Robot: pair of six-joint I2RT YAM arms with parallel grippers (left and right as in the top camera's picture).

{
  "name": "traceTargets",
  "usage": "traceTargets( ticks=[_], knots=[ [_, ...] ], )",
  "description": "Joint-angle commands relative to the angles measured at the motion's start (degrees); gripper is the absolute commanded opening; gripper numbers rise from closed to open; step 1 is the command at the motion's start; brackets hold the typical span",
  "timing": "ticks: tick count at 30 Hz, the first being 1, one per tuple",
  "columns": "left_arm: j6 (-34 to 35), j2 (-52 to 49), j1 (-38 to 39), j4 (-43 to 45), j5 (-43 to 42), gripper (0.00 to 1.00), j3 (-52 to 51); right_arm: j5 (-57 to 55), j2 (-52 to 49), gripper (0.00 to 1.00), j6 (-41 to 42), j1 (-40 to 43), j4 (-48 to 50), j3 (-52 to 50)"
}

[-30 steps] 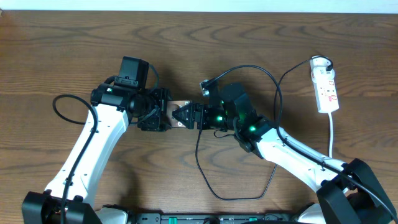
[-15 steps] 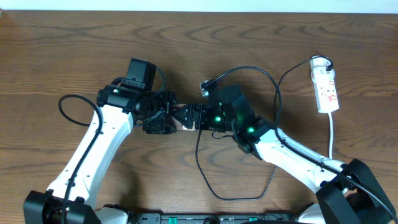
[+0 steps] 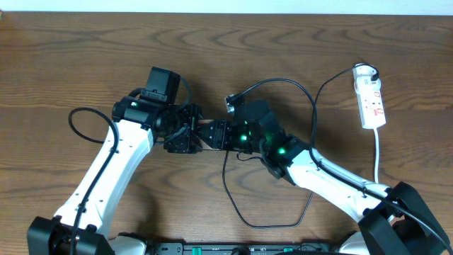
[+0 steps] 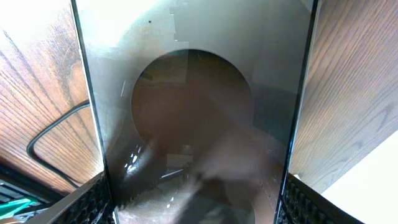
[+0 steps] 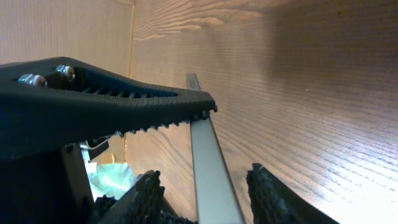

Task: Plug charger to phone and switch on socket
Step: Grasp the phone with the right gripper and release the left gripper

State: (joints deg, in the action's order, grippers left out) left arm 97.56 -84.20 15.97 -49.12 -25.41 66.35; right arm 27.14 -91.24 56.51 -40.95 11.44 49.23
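Left wrist view shows the phone (image 4: 199, 112) gripped across its width by your left end effector (image 3: 185, 136), at the centre of the overhead frame. Your right end effector (image 3: 216, 134) stands half closed around the phone's thin right end; I cannot tell if it already presses. Close it gently, pads flat, and leave the port edge free. The phone's long axis runs left to right. The charger (image 3: 237, 212) loops on the surface at lower centre.

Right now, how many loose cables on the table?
2. Black charger cable arcs from mid-table to the power strip at right; the strip's white cord runs down from it. Left arm's own black wiring not counted; parts pass under the right arm.
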Motion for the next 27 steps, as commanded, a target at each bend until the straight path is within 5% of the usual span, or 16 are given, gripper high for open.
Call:
traceTargets(
  ticks=[1, 14, 20, 21, 24, 27],
  knots=[
    [0.7, 1.0, 0.5, -0.1, -0.9, 0.07, 1.5, -1.3, -0.3, 0.4, 0.5, -0.7, 0.2, 0.8],
    [0.7, 1.0, 0.5, -0.1, -0.9, 0.07, 1.5, -1.3, -0.3, 0.02, 0.5, -0.7, 0.1, 0.8],
    [0.7, 1.0, 0.5, -0.1, -0.9, 0.08, 1.5, -1.3, -0.3, 0.01, 1.4, -0.7, 0.1, 0.8],
    [0.7, 1.0, 0.5, -0.1, -0.9, 0.17, 1.5, -1.3, -0.3, 0.01, 1.4, -0.7, 0.1, 0.8],
    [0.3, 1.0, 0.5, -0.1, -0.9, 0.63, 1.5, -1.3, -0.3, 0.01, 1.4, -0.6, 0.1, 0.8],
    [-3.1, 1.0, 0.4, -0.1, -0.9, 0.89, 1.5, -1.3, -0.3, 0.01, 1.3, -0.2, 0.1, 0.8]
  ],
)
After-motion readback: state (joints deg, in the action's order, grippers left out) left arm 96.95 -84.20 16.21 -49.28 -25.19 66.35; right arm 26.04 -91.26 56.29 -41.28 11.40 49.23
